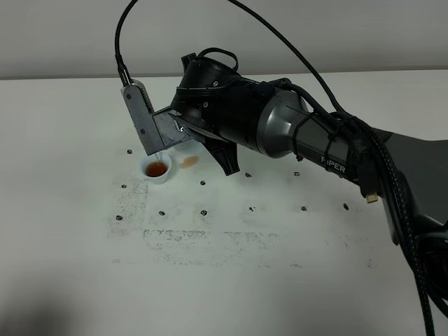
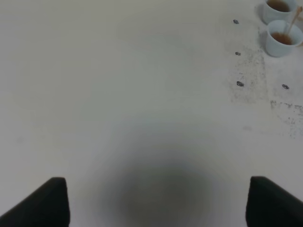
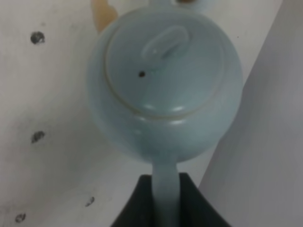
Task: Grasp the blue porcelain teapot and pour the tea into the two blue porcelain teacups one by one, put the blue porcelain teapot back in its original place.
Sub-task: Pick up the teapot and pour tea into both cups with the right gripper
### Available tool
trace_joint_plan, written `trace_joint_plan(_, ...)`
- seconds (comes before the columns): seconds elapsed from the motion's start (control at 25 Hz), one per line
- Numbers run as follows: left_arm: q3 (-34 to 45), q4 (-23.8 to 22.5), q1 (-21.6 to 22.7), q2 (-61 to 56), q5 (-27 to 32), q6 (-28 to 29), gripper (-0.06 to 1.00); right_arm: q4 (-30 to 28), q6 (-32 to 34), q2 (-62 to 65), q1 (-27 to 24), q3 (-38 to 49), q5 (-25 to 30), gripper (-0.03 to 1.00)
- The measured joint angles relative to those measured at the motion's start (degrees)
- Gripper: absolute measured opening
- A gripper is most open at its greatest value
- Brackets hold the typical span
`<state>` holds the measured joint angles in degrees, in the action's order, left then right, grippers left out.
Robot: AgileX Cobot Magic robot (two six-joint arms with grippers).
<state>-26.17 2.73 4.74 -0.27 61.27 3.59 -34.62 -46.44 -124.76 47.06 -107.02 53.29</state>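
Right end effector point(image 3: 163, 191): clenched on the loop handle of the blue porcelain teapot point(image 3: 161, 85), dark fingers point(image 3: 135, 208) pressed to either side of the handle. Teapot is off the surface and seen lid-on from the wrist. Knobbed lid point(image 3: 165, 61) is seated, with a small vent hole beside the knob. Spout juts out past the far side of the body.

Thin stream of tea point(image 2: 292, 21) slants down into one teacup point(image 2: 283, 39), which holds brown liquid. Second teacup point(image 2: 279, 8) stands just beside it, also with tea inside. From the high camera only the cup being filled shows clearly, left of centre on the white surface point(image 1: 280, 280). The teapot above it is mostly hidden by the arm point(image 1: 294, 133). Small tea puddle point(image 1: 189, 162) lies on the surface just right of that cup. Small dark marks point(image 1: 203, 211) are scattered around the cups, with a scuffed grey patch on the near side.

Left end effector point(image 2: 158, 198): released, fingers spread wide, nothing between them. It hangs above bare surface, well apart from both cups.
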Motion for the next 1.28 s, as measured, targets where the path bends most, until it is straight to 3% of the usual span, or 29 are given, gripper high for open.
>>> trace_joint_plan(1.28,0.00,0.00,0.00,0.00,0.00,0.00,0.72,0.00,0.00,0.00,0.00,-0.06,0.06,0.05)
